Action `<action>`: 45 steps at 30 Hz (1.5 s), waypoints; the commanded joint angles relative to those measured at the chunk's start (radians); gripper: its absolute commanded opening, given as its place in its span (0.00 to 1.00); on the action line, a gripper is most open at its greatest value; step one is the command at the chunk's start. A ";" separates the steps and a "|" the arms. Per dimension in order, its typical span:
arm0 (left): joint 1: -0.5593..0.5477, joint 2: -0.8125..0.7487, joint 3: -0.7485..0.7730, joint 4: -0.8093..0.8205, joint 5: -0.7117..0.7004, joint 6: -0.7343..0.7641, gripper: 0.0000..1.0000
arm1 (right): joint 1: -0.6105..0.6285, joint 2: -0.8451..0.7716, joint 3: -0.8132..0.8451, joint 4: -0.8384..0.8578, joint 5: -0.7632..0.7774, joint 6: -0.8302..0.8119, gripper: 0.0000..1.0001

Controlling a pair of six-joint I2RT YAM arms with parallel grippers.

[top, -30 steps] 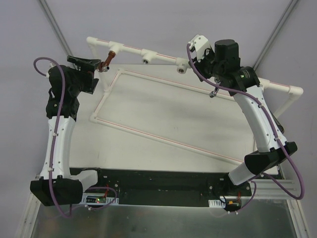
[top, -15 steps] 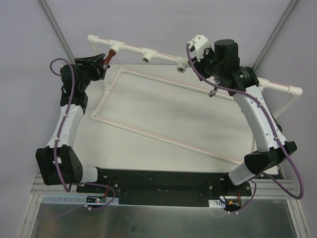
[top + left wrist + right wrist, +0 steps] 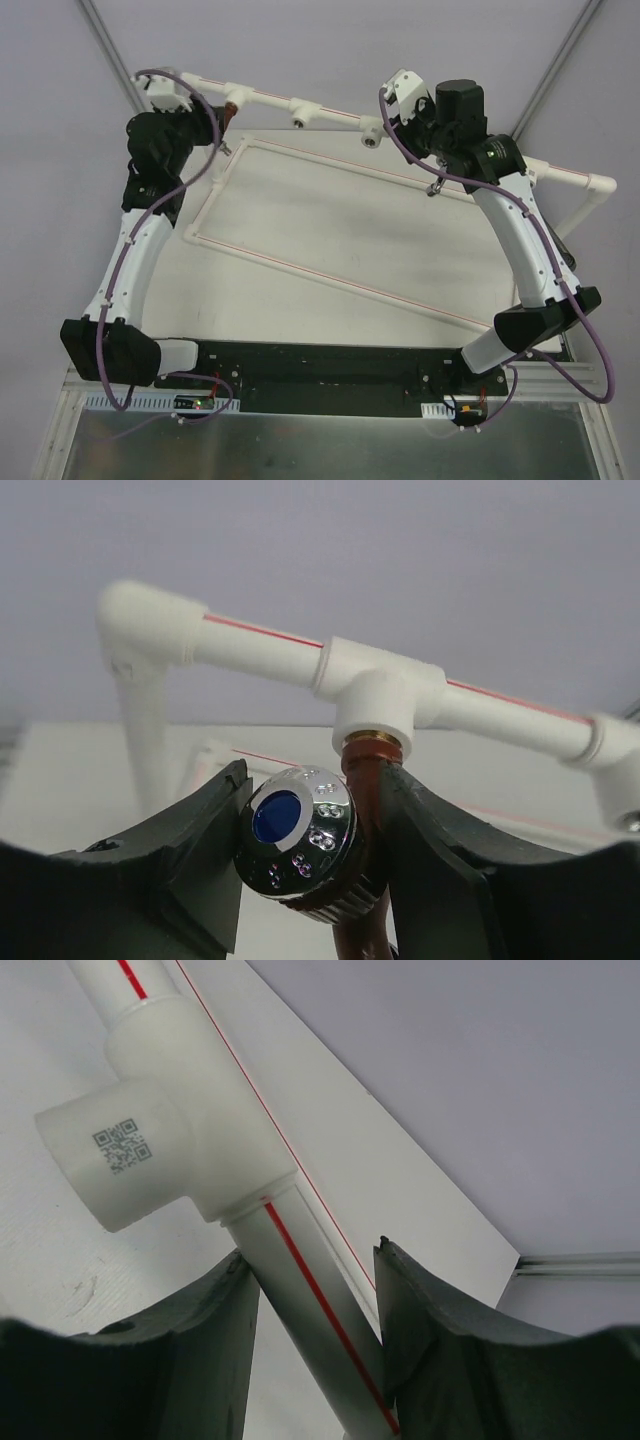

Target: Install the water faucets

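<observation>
The reddish-brown faucet (image 3: 362,780) has a chrome knob with a blue cap (image 3: 296,842). Its brass threaded end sits in the socket of a white tee (image 3: 386,694) on the raised pipe. My left gripper (image 3: 316,780) is shut on the faucet, one finger against the knob and the other against the brown body. From above, the faucet (image 3: 231,107) is mostly hidden by the left gripper (image 3: 216,122) at the rail's left end. My right gripper (image 3: 312,1260) is shut on the white pipe (image 3: 305,1305) just below another tee (image 3: 150,1140); its fingers are hidden under the wrist (image 3: 398,120) from above.
The raised white pipe rail (image 3: 330,112) runs across the back with two more tees (image 3: 298,105) (image 3: 370,134) and ends in an elbow (image 3: 597,183) at the right. A flat loop of white pipe (image 3: 300,268) lies on the table. Slanted frame poles (image 3: 110,55) stand at both back corners.
My left gripper closed on the faucet, then the wrist rolled over and the arm swung in toward the rail, so the faucet now shows less from above. The right arm stayed put.
</observation>
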 commanded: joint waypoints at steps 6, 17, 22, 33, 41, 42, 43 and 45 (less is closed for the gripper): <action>-0.408 -0.114 -0.027 -0.292 -0.086 1.468 0.19 | 0.020 0.054 -0.016 -0.049 -0.032 0.116 0.00; -0.430 -0.216 0.080 -0.197 -0.110 0.860 0.88 | 0.021 0.061 -0.015 -0.049 -0.032 0.117 0.00; -0.393 -0.233 0.169 -0.233 -0.310 0.471 0.99 | 0.020 0.061 -0.015 -0.049 -0.032 0.117 0.00; 0.004 -0.333 0.007 -0.384 -0.299 -0.571 0.96 | 0.023 0.057 -0.015 -0.049 -0.038 0.119 0.00; 0.017 -0.301 -0.158 -0.144 -0.174 -0.670 0.95 | 0.021 0.049 -0.021 -0.050 -0.036 0.117 0.00; 0.017 -0.290 -0.171 -0.088 -0.160 -0.668 0.94 | 0.021 0.049 -0.019 -0.050 -0.036 0.117 0.00; 0.018 -0.266 -0.177 -0.057 -0.146 -0.679 0.94 | 0.020 0.051 -0.019 -0.050 -0.036 0.119 0.00; 0.017 -0.220 -0.183 0.004 -0.099 -0.691 0.93 | 0.021 0.051 -0.019 -0.050 -0.038 0.119 0.00</action>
